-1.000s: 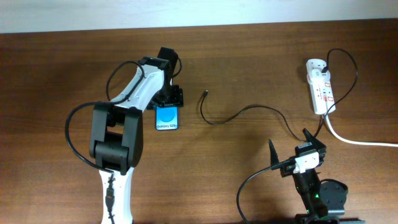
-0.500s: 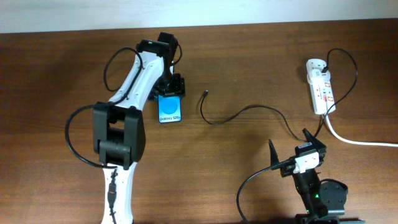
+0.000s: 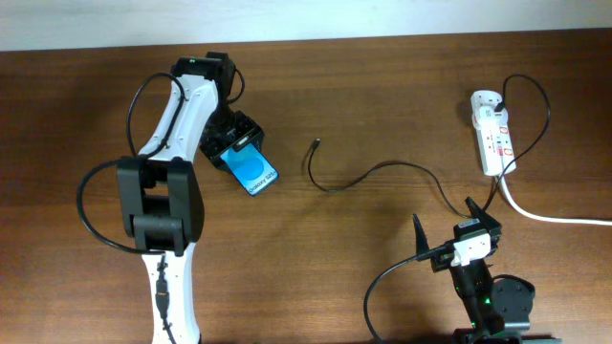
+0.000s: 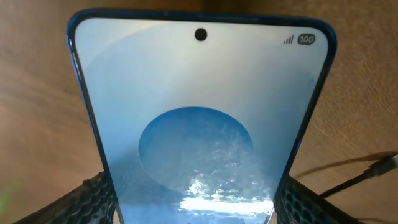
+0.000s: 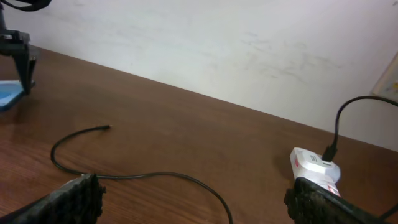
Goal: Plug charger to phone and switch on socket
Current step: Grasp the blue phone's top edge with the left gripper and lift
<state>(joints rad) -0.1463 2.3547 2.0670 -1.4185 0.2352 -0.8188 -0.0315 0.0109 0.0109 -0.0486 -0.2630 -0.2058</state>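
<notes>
At the near edge of the table, the right gripper [image 3: 448, 227] hangs with its two fingers spread wide and nothing between them. Just beyond it, the charger [image 3: 392, 163] lies as a thin black cable in loose curves across the wood. Its small plug tip [image 3: 316, 144] rests on bare table, apart from the phone [image 3: 251, 169] and to that phone's right. Only open wood lies between them.

The left gripper [image 3: 232, 145] is clamped on the phone's far end. The screen faces up and the phone's body is angled across the table. In the left wrist view the bright blue screen [image 4: 199, 124] fills the picture, with the textured fingers [image 4: 93, 199] pressed to its edges.

Farther off at the right, the cable arcs up into the socket [image 3: 492, 134], a white power strip whose thick white cord [image 3: 545, 215] trails off the right edge.

The table [image 3: 382, 76] is dark brown wood, backed by a plain white wall [image 5: 217, 43].

Whether the phone touches the wood or is held above it cannot be told. The strip's switches are too small to read.
</notes>
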